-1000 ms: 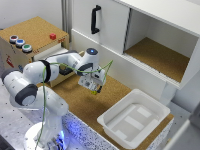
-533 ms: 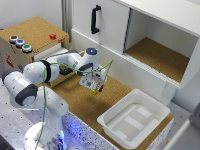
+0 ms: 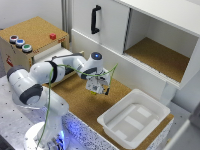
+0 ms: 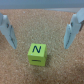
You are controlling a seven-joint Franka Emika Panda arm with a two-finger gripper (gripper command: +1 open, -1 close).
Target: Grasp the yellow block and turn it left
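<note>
The yellow block (image 4: 37, 54) is a small yellow-green cube with a black letter N on its top face. It rests on the cork surface (image 4: 45, 20). In the wrist view my gripper (image 4: 39, 45) is open, with one finger (image 4: 9, 31) on each side of the block and clear gaps between the fingers and it. The block lies just past the line between the fingertips. In the exterior view the gripper (image 3: 98, 89) hangs low over the cork mat in front of the cabinet, and I can make out a bit of the block under it.
A white tub (image 3: 132, 120) stands on the mat toward the exterior view's right. A cork-topped box (image 3: 30, 31) at the left carries a small red cube (image 3: 52, 36) and coloured buttons (image 3: 20, 43). A white cabinet with a black handle (image 3: 94, 19) and an open compartment (image 3: 160, 55) stands behind.
</note>
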